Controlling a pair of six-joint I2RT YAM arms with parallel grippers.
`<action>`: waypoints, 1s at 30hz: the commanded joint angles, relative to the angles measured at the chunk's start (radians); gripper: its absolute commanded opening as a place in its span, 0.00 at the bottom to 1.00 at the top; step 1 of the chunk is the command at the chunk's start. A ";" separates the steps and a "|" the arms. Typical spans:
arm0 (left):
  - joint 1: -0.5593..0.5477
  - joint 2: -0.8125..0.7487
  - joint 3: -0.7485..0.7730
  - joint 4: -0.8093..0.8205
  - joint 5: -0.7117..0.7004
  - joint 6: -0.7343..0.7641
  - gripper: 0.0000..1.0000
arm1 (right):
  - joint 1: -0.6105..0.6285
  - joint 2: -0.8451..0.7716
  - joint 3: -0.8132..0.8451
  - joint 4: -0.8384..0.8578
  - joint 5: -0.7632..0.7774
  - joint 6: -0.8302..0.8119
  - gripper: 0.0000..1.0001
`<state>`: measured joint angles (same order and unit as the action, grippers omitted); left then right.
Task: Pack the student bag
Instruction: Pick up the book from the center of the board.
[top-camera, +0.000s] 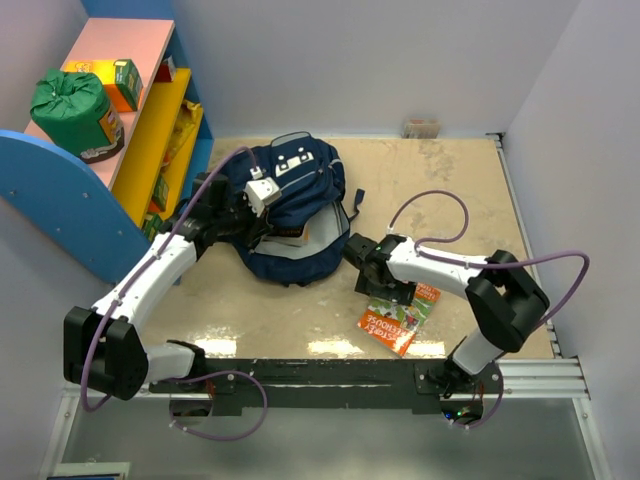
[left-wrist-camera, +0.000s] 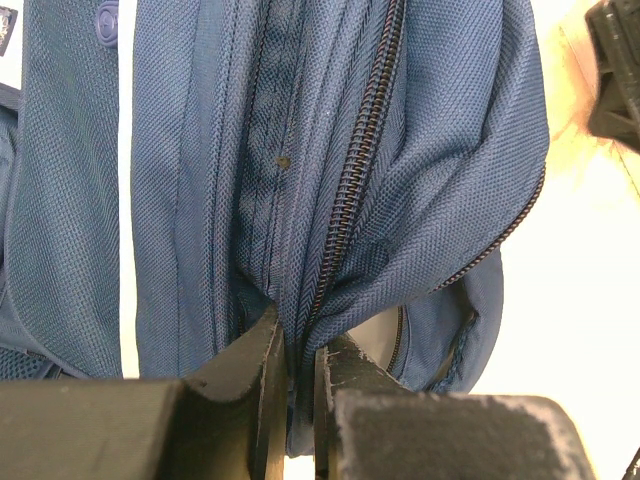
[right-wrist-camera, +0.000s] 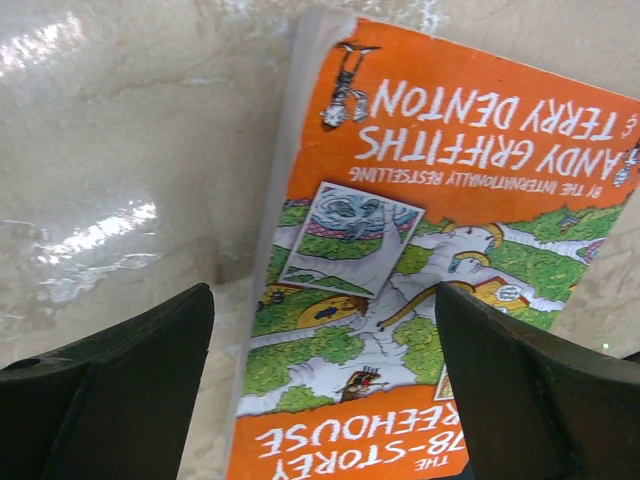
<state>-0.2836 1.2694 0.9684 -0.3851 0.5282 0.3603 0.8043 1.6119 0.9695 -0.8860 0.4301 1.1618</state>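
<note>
The student bag (top-camera: 290, 215) sits right before my left gripper (left-wrist-camera: 300, 345), whose jaws are pinched nearly closed on a fold of its blue fabric beside the zipper (left-wrist-camera: 350, 180). My right gripper (right-wrist-camera: 320, 320) gapes wide over the book (right-wrist-camera: 400, 230), gripping nothing. The book's spine edge lies between those jaws, with bare table (right-wrist-camera: 120, 150) beyond the left one.

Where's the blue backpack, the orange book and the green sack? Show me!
student bag (top-camera: 320, 195): top external view, navy fabric by the front pocket.
book (right-wrist-camera: 400, 265): right wrist view, treehouse drawing on the cover.
green sack (top-camera: 68, 108): top external view, its bulging side.
</note>
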 joint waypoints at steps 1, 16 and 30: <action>-0.011 -0.054 0.029 0.107 0.107 0.023 0.00 | 0.001 -0.018 -0.072 0.018 0.026 0.064 0.89; -0.012 -0.047 0.024 0.103 0.075 0.034 0.00 | 0.019 -0.038 -0.176 0.153 0.007 0.095 0.00; -0.011 -0.041 0.023 0.104 0.055 0.042 0.00 | 0.047 -0.435 -0.017 0.196 0.039 -0.063 0.00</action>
<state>-0.2848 1.2694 0.9684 -0.3885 0.5198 0.3794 0.8360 1.3415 0.8352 -0.7483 0.4515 1.1725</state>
